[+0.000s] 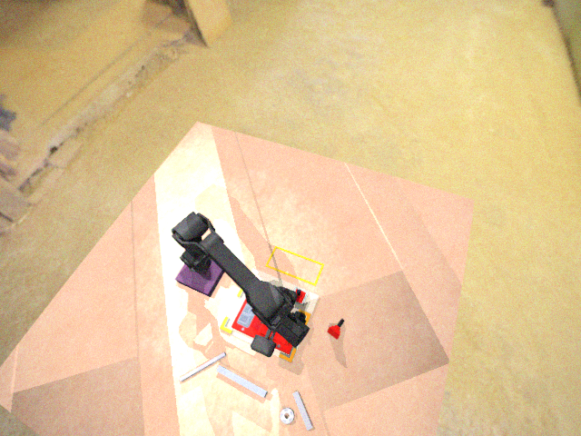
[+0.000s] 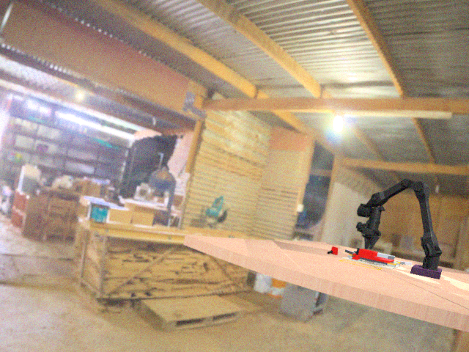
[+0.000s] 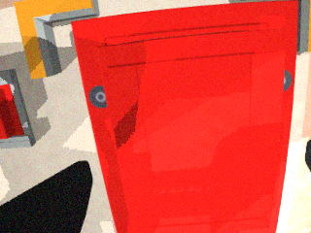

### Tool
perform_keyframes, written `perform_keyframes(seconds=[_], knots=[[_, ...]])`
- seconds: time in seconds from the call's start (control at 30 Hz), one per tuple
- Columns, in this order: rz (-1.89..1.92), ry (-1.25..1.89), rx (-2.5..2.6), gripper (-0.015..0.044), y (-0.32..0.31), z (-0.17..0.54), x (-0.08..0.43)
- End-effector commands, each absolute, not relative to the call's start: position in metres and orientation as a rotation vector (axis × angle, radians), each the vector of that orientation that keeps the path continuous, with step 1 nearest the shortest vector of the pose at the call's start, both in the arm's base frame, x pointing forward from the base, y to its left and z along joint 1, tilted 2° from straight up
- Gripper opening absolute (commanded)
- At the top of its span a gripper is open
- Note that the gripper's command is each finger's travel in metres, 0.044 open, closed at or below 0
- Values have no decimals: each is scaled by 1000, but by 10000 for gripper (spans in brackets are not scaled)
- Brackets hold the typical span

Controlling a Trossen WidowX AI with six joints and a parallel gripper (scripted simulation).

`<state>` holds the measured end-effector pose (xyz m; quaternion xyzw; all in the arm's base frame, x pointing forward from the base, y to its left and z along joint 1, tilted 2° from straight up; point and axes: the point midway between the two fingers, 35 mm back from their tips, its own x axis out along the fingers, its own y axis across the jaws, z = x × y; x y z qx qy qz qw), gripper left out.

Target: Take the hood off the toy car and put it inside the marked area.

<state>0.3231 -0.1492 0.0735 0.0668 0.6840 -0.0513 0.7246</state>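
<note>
The toy car's red hood (image 1: pixel 287 346) (image 3: pixel 194 121) lies on the car, which sits on a whitish board (image 1: pixel 239 341); in the wrist view the hood fills the middle, with a round screw at each side. My gripper (image 1: pixel 281 331) (image 2: pixel 368 246) (image 3: pixel 198 161) is open and empty, pointing down just above the car. In the wrist view one dark finger is left of the hood, and only the tip of the other shows at the right edge. The marked area is a yellow outline (image 1: pixel 299 255) on the table, beyond the board. My arm hides part of the car in the top view.
A small red block (image 1: pixel 300 295) (image 3: pixel 5 114) sits on the board beside the car. A red piece with a black handle (image 1: pixel 334 331) (image 2: pixel 334 250) lies off the board. Grey bars (image 1: pixel 241 381) (image 1: pixel 202 367) (image 1: pixel 302 411) and a ring (image 1: pixel 281 415) lie near. Orange brackets (image 3: pixel 26 53) mark corners.
</note>
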Motion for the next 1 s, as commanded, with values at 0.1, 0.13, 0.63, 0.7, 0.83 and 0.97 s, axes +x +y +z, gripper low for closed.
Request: perform_keyframes(seconds=[0.1,0.13,0.63,0.7,0.83,0.97], knots=[[-120,1512,147,440,-150,69,323],[-120,1512,147,440,-150,69,323],[-120,1512,147,440,-150,62,324],[-120,1512,147,440,-150,61,324],[-120,1512,147,440,-150,59,324],[-120,1512,147,440,-150,57,324]])
